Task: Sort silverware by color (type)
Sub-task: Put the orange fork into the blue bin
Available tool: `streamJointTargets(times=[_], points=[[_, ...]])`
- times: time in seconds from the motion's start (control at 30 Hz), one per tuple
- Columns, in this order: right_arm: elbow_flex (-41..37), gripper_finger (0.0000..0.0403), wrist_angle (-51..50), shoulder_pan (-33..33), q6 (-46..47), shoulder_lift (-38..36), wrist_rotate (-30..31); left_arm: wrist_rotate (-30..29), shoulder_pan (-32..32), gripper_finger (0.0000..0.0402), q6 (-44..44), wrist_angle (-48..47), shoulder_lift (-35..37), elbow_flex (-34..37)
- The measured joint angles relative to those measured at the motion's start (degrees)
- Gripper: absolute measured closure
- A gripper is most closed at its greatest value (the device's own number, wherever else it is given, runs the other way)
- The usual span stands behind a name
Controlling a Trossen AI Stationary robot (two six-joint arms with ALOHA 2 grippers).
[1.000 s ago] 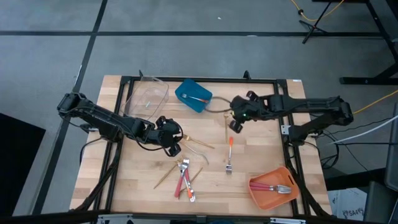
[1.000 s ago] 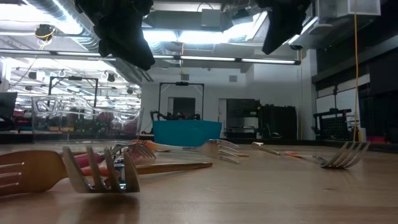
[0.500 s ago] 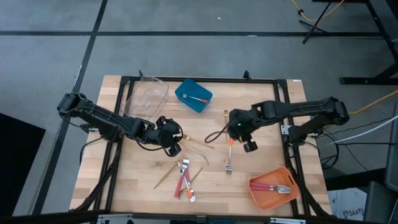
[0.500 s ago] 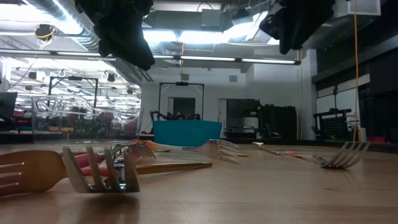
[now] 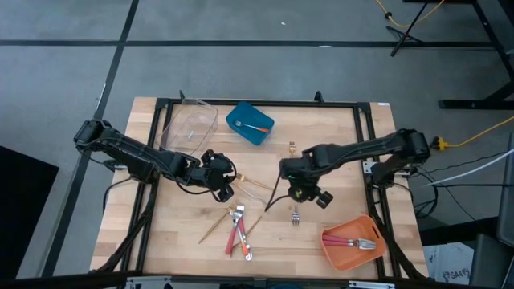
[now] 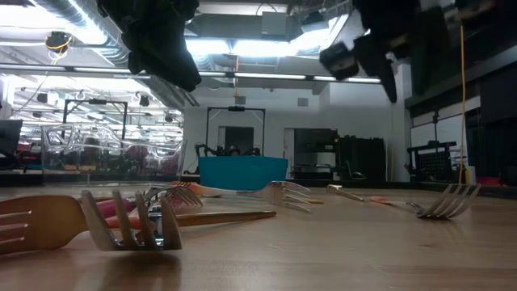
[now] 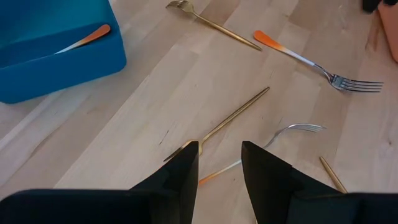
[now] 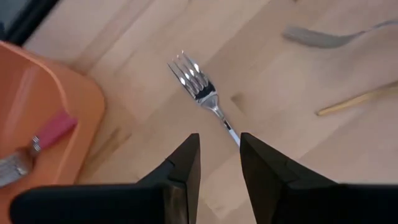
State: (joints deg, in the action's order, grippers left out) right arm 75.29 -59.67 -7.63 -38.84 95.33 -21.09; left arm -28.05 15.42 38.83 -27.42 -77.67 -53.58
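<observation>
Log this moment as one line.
left pincer: open, above gold utensil | right pincer: open, over orange-handled fork | nothing held

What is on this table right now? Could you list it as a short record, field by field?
Left hand: open, hovering over a gold utensil near the table's middle.
Right hand: open, above the orange-handled fork.
Blue bin: holds one orange-handled piece.
Orange bin: holds red-handled pieces.
Clear bin: contents cannot be made out.
Loose pile: several forks lying crossed near the front edge.
</observation>
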Motion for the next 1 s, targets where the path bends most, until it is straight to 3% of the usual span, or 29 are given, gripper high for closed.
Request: streamJointTargets(times=[0.13, 0.4, 0.77, 1.0], points=[[0.0, 0.0302, 0.2, -0.7, -3.8, 3.9, 0.9, 0.0, 0.0, 0.0286, 0.0, 0.0, 0.0, 0.0], [0.0, 0.0302, 1.2, -2.8, -8.2, 9.7, 11.6, 0.0, 0.0, 0.0286, 0.0, 0.0, 0.0, 0.0], [0.0, 0.0302, 5.4, -6.8, -8.5, 10.9, 15.6, 0.0, 0.0, 0.0286, 0.0, 0.0, 0.0, 0.0], [-5.8, 0.0302, 9.0, -7.5, -8.1, 11.2, 16.6, 0.0, 0.0, 0.0286, 0.0, 0.0, 0.0, 0.0]])
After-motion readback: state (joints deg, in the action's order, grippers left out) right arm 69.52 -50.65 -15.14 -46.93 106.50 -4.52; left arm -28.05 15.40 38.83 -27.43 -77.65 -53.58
